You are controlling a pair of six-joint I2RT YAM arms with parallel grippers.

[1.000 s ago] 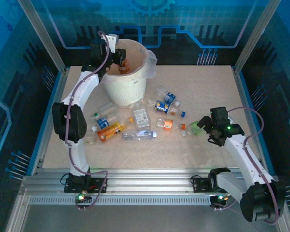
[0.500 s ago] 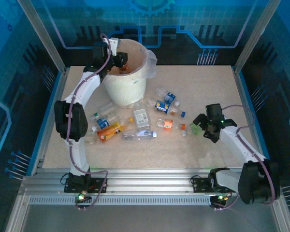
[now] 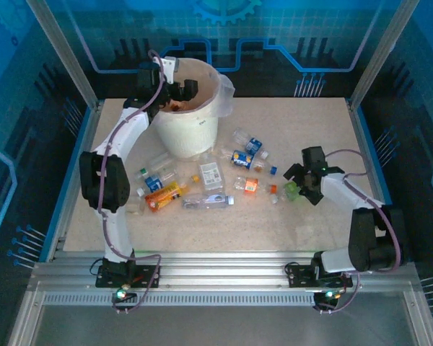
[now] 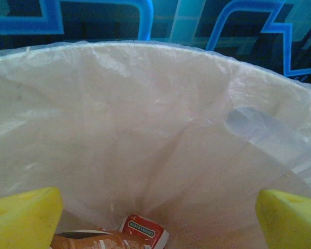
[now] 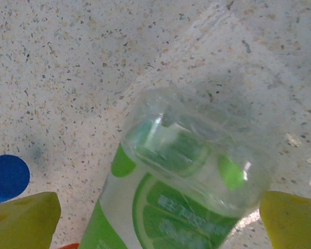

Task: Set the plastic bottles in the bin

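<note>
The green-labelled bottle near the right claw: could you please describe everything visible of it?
It is a small clear plastic bottle with a green lime-slice label, apparently lying on the speckled table, its rounded clear end toward the right wrist camera. The open right claw straddles it with yellow fingertips either side; contact cannot be told.
</note>
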